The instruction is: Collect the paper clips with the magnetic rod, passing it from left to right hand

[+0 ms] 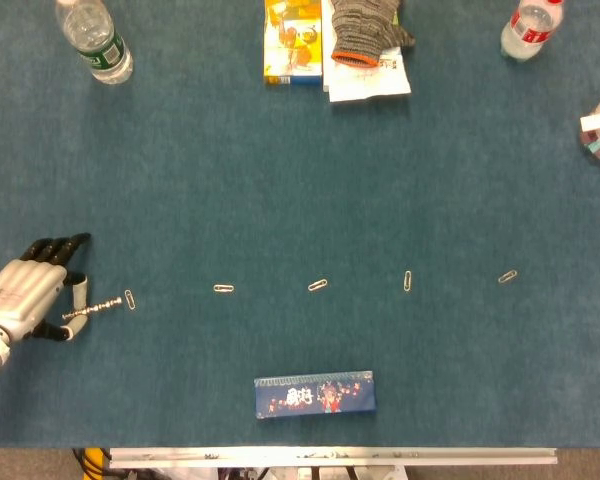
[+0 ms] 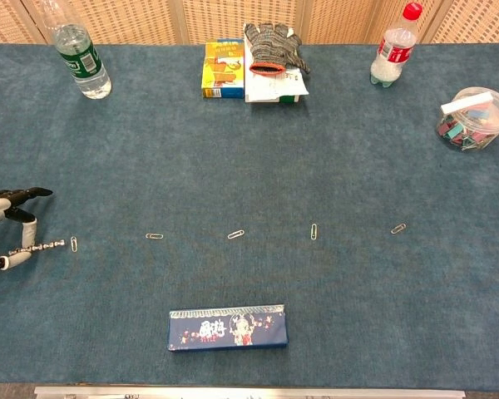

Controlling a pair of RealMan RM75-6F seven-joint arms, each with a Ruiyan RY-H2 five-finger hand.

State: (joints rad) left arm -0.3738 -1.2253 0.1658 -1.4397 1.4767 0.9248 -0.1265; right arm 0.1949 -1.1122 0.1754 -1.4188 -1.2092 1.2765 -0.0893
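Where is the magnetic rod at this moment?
The left hand holds the magnetic rod at the far left of both views, its tip right beside the leftmost paper clip of the row.
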